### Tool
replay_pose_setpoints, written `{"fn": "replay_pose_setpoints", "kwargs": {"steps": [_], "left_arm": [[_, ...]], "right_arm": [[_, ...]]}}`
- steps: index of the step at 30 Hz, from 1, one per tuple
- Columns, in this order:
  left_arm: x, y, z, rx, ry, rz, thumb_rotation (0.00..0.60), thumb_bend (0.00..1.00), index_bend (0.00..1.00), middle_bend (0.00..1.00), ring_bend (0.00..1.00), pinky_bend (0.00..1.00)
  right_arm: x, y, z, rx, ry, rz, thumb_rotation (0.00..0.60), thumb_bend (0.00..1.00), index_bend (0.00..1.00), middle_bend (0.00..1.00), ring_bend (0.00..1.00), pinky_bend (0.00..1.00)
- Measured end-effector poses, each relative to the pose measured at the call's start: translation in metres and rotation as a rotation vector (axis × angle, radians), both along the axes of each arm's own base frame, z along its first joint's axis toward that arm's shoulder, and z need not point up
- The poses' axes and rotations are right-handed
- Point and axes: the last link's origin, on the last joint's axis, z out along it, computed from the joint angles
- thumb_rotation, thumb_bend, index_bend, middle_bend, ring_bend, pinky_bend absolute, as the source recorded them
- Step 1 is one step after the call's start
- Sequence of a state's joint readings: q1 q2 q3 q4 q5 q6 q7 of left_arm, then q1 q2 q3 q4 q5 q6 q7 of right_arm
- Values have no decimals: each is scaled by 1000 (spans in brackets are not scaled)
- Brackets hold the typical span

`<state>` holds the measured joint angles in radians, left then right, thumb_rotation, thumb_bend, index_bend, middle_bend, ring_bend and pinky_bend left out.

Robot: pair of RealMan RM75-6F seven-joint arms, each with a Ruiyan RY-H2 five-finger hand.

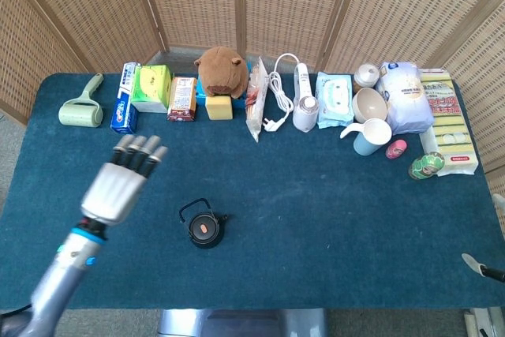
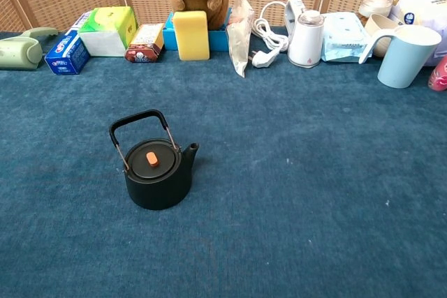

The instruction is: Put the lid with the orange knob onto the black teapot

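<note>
The black teapot [image 1: 204, 229] [image 2: 157, 172] stands upright on the blue table, near the front and left of centre. Its lid with the orange knob [image 1: 203, 228] [image 2: 151, 160] sits on top of it, and the bail handle [image 2: 138, 122] stands up. My left hand [image 1: 125, 178] hovers well to the left of the teapot in the head view, raised above the table, fingers extended and apart, holding nothing. The chest view does not show it. Of my right arm only a small tip [image 1: 480, 266] shows at the right edge, and the rest of the hand is hidden.
Along the back edge stand a lint roller [image 1: 81, 106], toothpaste box [image 1: 125, 106], green tissue box [image 1: 152, 87], plush toy [image 1: 220, 69], yellow sponge [image 2: 191, 35], white charger with cable [image 1: 302, 100], wipes pack [image 1: 334, 99], blue mug [image 1: 372, 135] and packs at the right.
</note>
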<state>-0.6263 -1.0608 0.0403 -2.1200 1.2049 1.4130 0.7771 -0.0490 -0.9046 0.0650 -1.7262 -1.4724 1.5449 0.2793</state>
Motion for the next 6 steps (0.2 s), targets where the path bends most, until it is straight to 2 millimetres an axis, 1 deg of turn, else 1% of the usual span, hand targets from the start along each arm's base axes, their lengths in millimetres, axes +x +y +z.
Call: {"fn": "replay_pose_setpoints", "kwargs": {"steps": [4, 6], "left_arm": [[-33, -18, 23, 37, -126, 76, 600, 85, 0, 0, 0, 53], [-48, -28, 31, 52, -188, 108, 600, 86, 0, 0, 0, 53]], "right_arm": [[1, 0, -1, -1, 7, 5, 600, 69, 80, 0, 0, 0], [2, 0, -2, -5, 11, 9, 600, 69, 78, 0, 0, 0]]}}
